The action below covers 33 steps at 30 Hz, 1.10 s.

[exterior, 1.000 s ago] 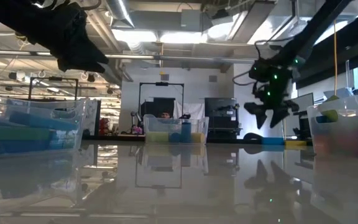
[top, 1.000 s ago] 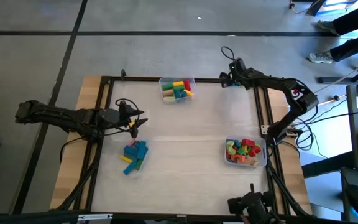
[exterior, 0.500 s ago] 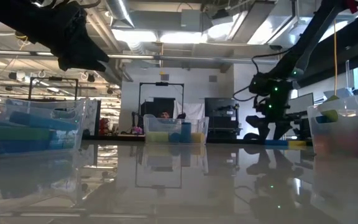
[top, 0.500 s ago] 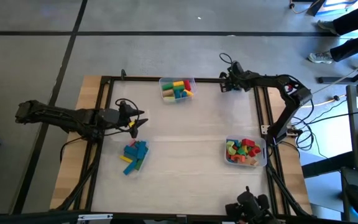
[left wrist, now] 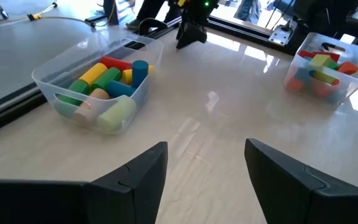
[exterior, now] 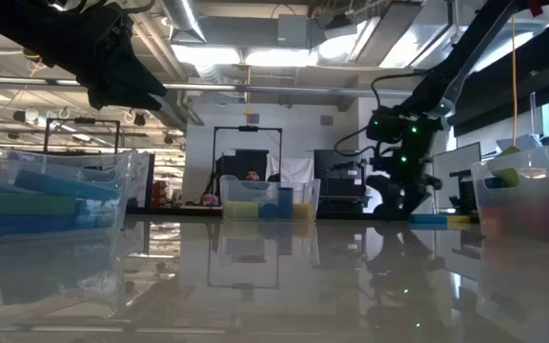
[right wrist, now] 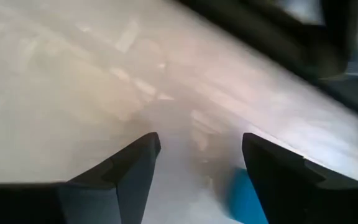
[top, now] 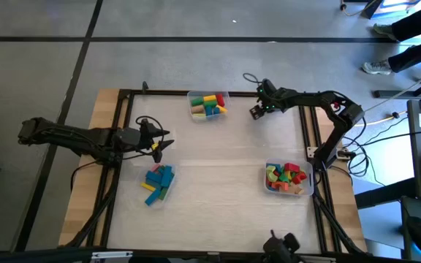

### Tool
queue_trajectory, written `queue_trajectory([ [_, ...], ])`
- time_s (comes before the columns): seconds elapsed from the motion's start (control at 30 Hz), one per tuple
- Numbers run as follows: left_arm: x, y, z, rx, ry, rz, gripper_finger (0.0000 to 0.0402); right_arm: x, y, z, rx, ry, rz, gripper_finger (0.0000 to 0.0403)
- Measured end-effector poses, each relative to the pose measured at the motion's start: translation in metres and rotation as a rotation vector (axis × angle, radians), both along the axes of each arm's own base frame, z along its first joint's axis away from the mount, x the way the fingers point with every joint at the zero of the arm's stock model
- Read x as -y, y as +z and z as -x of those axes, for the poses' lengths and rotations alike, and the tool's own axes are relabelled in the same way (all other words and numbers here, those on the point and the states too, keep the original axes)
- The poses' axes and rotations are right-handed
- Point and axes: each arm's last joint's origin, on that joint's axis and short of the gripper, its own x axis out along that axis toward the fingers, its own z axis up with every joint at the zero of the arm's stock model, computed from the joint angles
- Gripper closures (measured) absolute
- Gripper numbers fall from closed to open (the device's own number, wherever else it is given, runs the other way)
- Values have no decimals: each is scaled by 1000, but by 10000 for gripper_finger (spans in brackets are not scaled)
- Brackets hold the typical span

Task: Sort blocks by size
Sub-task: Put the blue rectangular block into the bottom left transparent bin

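A: Which step is this?
B: A pick-up, I'd judge. The right gripper [top: 255,111] hangs near the far edge, jaws spread, holding nothing, with a blue block [right wrist: 248,194] just beside one finger.
A: The rest of the blocks?
B: In 3 bins [top: 209,104], except a yellow one on the table by the blue one.
A: And the left gripper [top: 161,141]?
B: Waiting, spread and unladen. Next, the right should straddle the blue block and close
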Motion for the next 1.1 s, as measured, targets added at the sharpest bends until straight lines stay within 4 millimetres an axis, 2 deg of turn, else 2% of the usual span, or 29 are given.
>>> queue_trajectory([
  [0.2,0,0,0,-4,-4,-8,192,-20,6,-27,117,129,-119,160],
  [0.37,0,0,0,-5,-8,-18,192,-24,32,-43,36,148,-126,160],
  [0.47,0,0,0,-8,-9,-21,192,-19,48,-39,-145,104,-64,160],
  [0.53,0,0,0,-13,-9,-22,192,-16,51,-29,-253,52,-42,160],
  [0.73,0,0,0,-10,-6,-15,192,5,37,11,-348,-184,-42,160],
  [0.9,0,0,0,-3,-3,-7,192,10,23,34,-400,-265,-56,160],
  [1.0,0,0,0,-3,-3,-8,192,8,17,36,-370,-242,-70,160],
  [1.1,0,1,0,9,-1,-2,192,3,16,27,-351,-184,-73,160],
])
